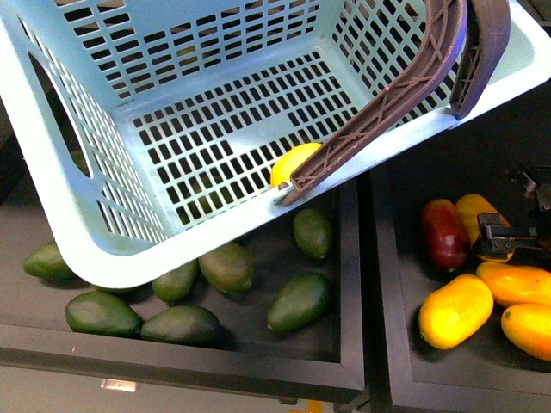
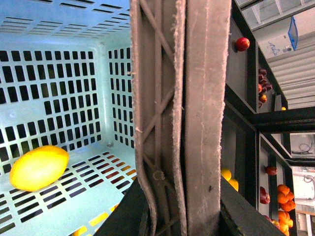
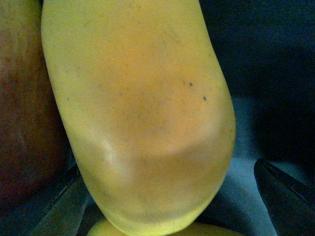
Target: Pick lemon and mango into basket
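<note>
We note several dark green oval fruits [image 1: 299, 301] in the left black bin [image 1: 172, 357]. One dark red fruit [image 1: 444, 234] lies in the right bin [image 1: 385, 344].

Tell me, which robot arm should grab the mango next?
Right. The right gripper is open at the mango, with a finger on each side. The left arm seems busy holding up the basket by its handles, and the lemon is already inside.

A shop's fruit section, by the look of it. Black display bins [image 1: 362, 284] fill the lower half of the front view, stock sorted by kind: dark green fruits [image 1: 226, 267] lower left, mangoes [image 1: 455, 311] lower right. A pale teal shopping basket [image 1: 95, 249] fills the top. In the left wrist view, dark shelves [image 2: 275, 120] beyond the basket carry more red and orange fruit [image 2: 284, 192].
</note>
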{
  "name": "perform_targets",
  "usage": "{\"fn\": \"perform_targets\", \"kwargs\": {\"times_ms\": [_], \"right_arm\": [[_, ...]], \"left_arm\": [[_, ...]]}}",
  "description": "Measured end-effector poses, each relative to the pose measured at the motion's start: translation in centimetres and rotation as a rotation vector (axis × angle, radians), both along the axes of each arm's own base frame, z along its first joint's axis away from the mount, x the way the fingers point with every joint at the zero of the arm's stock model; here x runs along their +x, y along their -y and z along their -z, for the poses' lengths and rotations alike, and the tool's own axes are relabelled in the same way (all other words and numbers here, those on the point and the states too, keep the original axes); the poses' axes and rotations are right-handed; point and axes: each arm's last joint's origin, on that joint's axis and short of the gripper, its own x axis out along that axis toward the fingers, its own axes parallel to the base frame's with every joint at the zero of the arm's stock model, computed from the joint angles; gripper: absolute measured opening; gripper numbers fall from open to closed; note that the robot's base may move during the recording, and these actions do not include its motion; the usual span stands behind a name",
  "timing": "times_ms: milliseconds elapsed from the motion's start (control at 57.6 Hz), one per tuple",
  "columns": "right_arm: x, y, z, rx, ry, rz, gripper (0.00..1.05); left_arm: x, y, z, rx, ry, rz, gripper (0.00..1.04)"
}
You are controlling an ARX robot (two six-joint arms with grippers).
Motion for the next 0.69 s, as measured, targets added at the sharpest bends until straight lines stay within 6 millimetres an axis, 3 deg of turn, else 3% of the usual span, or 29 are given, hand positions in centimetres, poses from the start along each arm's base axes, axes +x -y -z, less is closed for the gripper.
{"fn": "perform_targets", "kwargs": {"times_ms": [52, 226, 416, 468, 572, 694], "right_arm": [[0.3, -0.1, 0.2, 0.005, -0.002, 0.007, 0.94], [0.3, 0.1, 0.1, 0.046, 0.004, 0.013, 0.61], [-0.8, 1.6, -1.9, 0.075, 0.059, 0.017, 0.55], [-1.2, 2.2, -3.1, 0.082, 0.086, 0.021, 0.55], [-3.0, 4.1, -8.5, 0.102, 0.202, 0.024, 0.55], [-5.0, 4.9, -13.0, 0.117, 0.29, 0.011, 0.55]], "left_arm": [[0.0, 0.0, 0.0, 0.0, 0.0, 0.0, 0.19], [0.0, 0.0, 0.0, 0.001, 0.001, -0.002, 0.19], [0.0, 0.0, 0.0, 0.001, 0.0, -0.002, 0.19], [0.0, 0.0, 0.0, 0.001, 0.001, -0.002, 0.19], [0.0, 0.0, 0.0, 0.0, 0.0, 0.0, 0.19], [0.0, 0.0, 0.0, 0.0, 0.0, 0.0, 0.19]]}}
